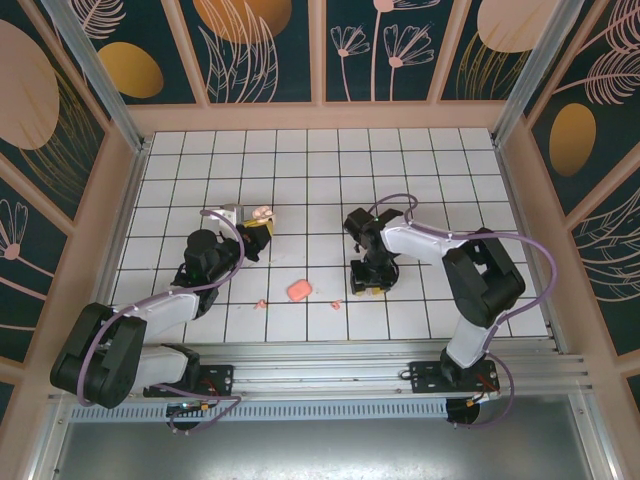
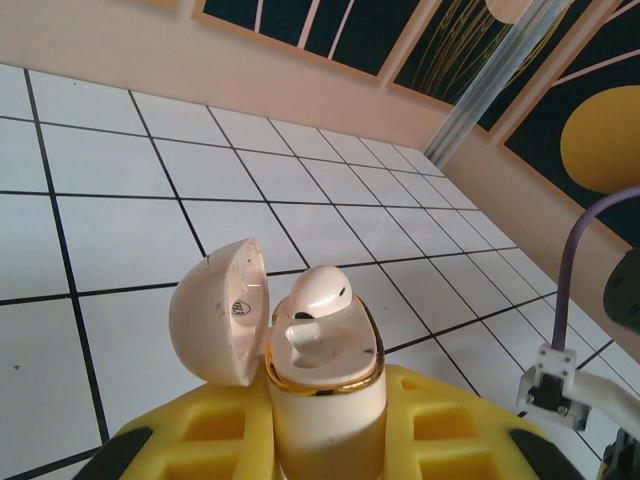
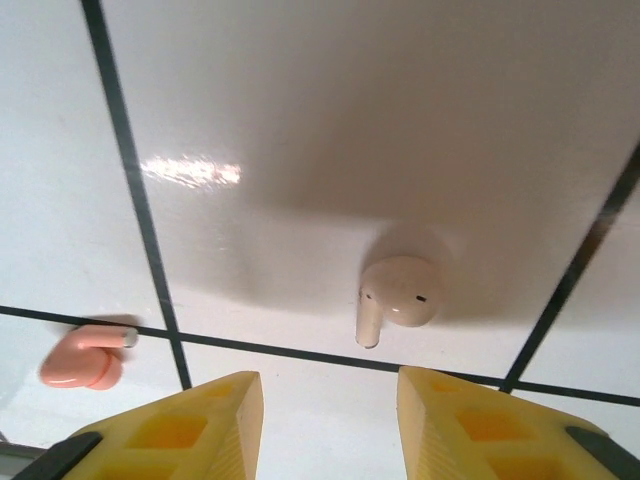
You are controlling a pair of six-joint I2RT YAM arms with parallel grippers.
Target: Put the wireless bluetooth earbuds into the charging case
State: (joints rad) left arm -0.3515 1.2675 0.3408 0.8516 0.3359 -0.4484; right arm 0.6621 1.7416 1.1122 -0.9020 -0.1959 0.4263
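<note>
Top view, dial centred on the tiled table.

Left gripper: sits at about 9 o'clock. Its yellow fingers are pressed onto the charging case, one on each side of the body, holding it upright. The case is cream with a gold rim. The lid is hinged open and leans toward 9 o'clock in the left wrist view. One seated earbud, cream, is in the case with its rounded head above the rim. The slot beside it at 6 o'clock looks unfilled, though I cannot be sure.

Right gripper: sits at about 5 o'clock, low over the table. Its fingers are spread apart and pinch nothing.

In the right wrist view, a cream earbud lies on the tile just ahead of the gap between the fingers, toward 1 o'clock. Its stem points to about 7 o'clock and it touches neither finger. A pink earbud lies at 9 o'clock of that gap, clear of the fingers, with its tip at a black grid line.

Back in the top view, a closed pink case rests on the table at about 7 o'clock, between the two grippers. Two small pink bits flank it at 8 o'clock and 4 o'clock, both too small to identify.
</note>
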